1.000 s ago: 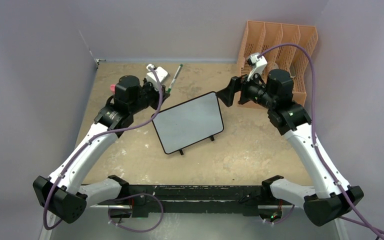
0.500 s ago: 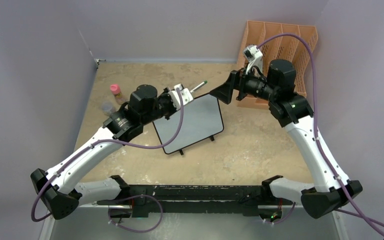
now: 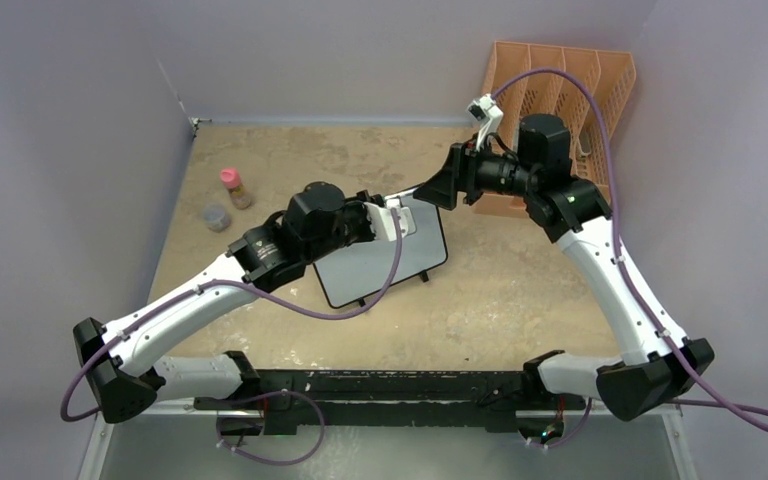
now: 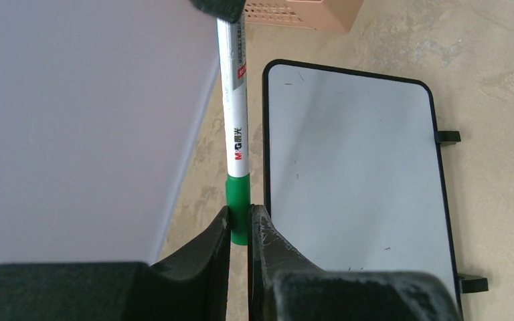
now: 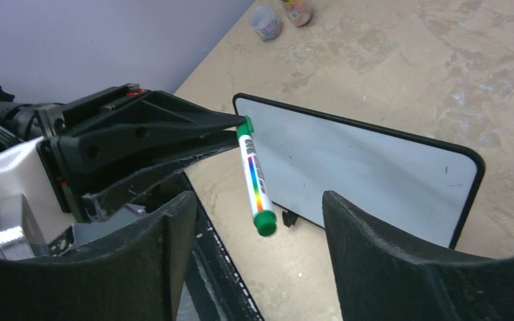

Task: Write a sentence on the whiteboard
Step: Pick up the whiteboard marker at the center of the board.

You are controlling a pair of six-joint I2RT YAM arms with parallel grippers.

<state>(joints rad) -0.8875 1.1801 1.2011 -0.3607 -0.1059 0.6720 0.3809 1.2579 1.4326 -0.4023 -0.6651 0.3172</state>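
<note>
Swung in over the whiteboard (image 4: 348,167), my left claw (image 4: 240,224) pinches the marker (image 4: 236,120) by its cap; right claw (image 5: 258,204) spread around its far end. A crooked tug could slip it loose.

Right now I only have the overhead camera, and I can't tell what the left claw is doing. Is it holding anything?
Observer: Yes. On the left wrist camera, the left gripper is shut on one green end of a white marker.
Operator: And the right claw?
Observer: On its own wrist camera the right gripper is open, jaws either side of the marker's other green end, with gaps on both sides.
Operator: Any writing under that arm?
Observer: None. The wrist cameras show the whiteboard blank apart from tiny specks.
</note>
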